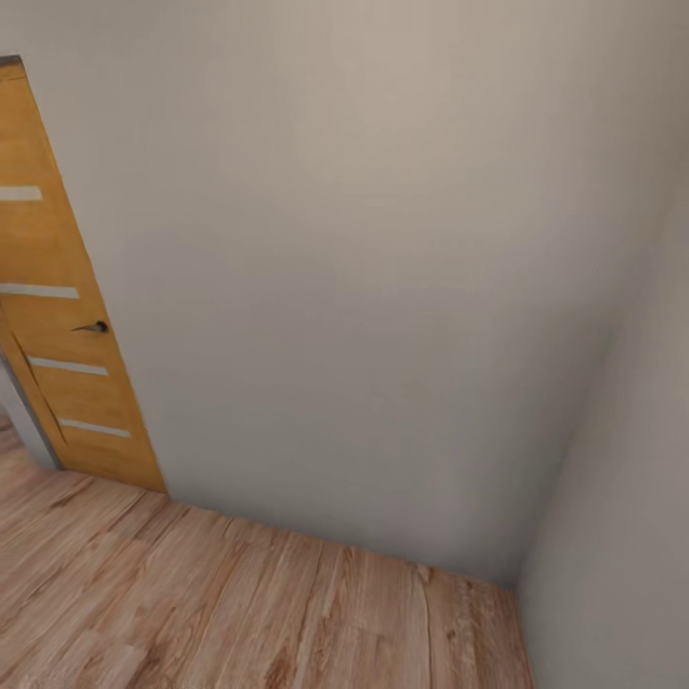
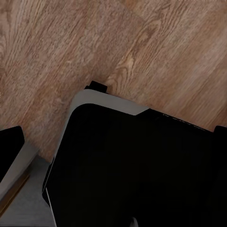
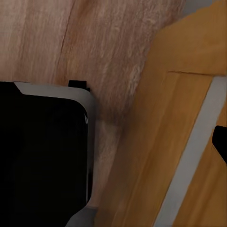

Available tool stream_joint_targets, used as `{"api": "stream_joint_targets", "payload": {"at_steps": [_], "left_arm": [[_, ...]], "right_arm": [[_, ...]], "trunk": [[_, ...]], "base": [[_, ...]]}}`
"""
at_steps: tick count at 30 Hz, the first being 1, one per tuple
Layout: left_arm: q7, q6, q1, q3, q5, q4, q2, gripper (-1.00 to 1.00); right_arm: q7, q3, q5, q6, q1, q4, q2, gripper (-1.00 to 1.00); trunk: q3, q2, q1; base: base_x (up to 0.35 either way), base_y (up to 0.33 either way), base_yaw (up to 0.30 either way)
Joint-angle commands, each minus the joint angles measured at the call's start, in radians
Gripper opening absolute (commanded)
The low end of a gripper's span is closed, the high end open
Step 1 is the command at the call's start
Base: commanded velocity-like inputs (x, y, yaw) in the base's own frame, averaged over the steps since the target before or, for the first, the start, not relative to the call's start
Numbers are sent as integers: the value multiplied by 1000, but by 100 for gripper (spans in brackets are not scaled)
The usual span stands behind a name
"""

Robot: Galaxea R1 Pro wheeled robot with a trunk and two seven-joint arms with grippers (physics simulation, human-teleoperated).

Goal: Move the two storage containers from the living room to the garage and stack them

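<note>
Facing a bare wall (image 1: 364,268) beside a wooden door (image 1: 57,325).

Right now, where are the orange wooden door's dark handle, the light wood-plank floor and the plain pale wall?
Dark door handle (image 1: 94,327), head view: on the lever.
Light wood-plank floor (image 1: 239,612), head view: bare planks.
Plain pale wall (image 1: 364,287), head view: mid-surface.

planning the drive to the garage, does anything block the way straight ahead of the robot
Yes. A plain wall meets a second wall in a corner straight ahead. A wooden door with a handle stands at the left, over the plank floor. No containers are visible.
</note>
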Motion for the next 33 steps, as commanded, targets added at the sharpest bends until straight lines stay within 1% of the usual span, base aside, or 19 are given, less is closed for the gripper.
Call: {"api": "stream_joint_targets", "payload": {"at_steps": [1,18,22,33], "left_arm": [[2,-3,-1,7,1,1,0,100],[1,-3,-1,7,1,1,0,100],[1,-3,-1,7,1,1,0,100],[1,-3,-1,7,1,1,0,100]], "right_arm": [[0,9,-9,-6,-1,3,0,100],[0,9,-7,-6,-1,3,0,100],[0,10,-7,-6,-1,3,0,100],[0,9,-7,-6,-1,3,0,100]], "trunk": [[-1,-1,1],[-1,-1,1],[-1,-1,1],[-1,-1,1]], "base": [[21,0,268],[15,0,268],[226,0,269],[315,0,269]]}}
